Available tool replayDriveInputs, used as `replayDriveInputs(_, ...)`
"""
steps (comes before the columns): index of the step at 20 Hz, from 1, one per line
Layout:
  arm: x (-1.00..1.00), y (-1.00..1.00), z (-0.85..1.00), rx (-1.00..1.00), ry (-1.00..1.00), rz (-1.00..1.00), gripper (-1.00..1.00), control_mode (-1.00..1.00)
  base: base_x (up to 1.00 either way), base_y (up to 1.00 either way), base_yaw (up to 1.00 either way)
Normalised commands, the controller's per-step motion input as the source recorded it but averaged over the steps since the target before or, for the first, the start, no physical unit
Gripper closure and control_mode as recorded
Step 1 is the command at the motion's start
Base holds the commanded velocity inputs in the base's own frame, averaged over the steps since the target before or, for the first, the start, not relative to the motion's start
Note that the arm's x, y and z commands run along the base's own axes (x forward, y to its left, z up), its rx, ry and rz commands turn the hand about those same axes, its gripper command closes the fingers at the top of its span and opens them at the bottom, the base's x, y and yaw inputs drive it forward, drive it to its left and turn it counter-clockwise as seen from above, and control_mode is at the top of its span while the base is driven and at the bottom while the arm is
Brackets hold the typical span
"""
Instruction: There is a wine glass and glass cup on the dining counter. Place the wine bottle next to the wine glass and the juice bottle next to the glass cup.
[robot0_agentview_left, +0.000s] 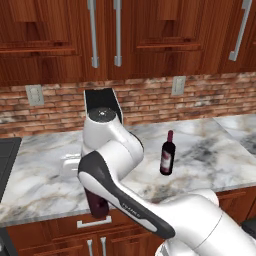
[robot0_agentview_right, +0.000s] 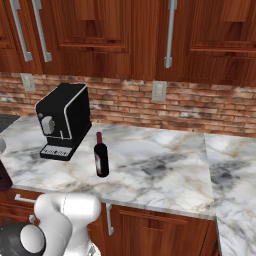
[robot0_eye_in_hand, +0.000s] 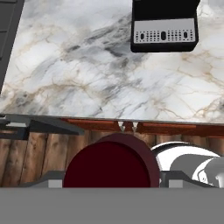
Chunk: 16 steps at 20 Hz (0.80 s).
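The juice bottle (robot0_eye_in_hand: 109, 164), stout and dark maroon with a wide dark-red cap, fills the space between my gripper's fingers. My gripper (robot0_eye_in_hand: 111, 180) is shut on the juice bottle, which hangs just in front of the wall counter's front edge. Its maroon body (robot0_agentview_left: 97, 202) shows below my forearm and at the left edge of the right base view (robot0_agentview_right: 4, 177). The wine bottle (robot0_agentview_left: 167, 154) (robot0_agentview_right: 101, 156), slim and dark with a red-and-white label, stands upright on the marble wall counter (robot0_agentview_left: 215, 150), well to the right of the gripper. The wine glass, the glass cup and the dining counter are out of view.
A black coffee machine (robot0_agentview_left: 104, 102) (robot0_agentview_right: 65, 120) (robot0_eye_in_hand: 164, 24) stands at the back of the counter against the brick wall. A dark stovetop (robot0_agentview_left: 7, 155) (robot0_eye_in_hand: 8, 35) borders the counter on the left. Wood cabinets hang above and drawers sit below.
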Motion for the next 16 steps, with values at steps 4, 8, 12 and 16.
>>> replayDriveInputs(4,-0.05,-0.17,0.03,0.0,-0.02,0.01,1.0,-1.0,0.0,0.0,0.0)
replayDriveInputs(8,0.0,-0.08,0.02,0.06,0.0,0.02,1.0,-1.0,0.0,0.0,0.0)
replayDriveInputs(12,0.01,0.0,0.0,0.01,0.01,0.0,1.0,-1.0,0.0,0.0,0.0)
replayDriveInputs(16,0.0,0.0,0.0,0.0,0.0,0.0,1.0,-1.0,0.0,0.0,0.0)
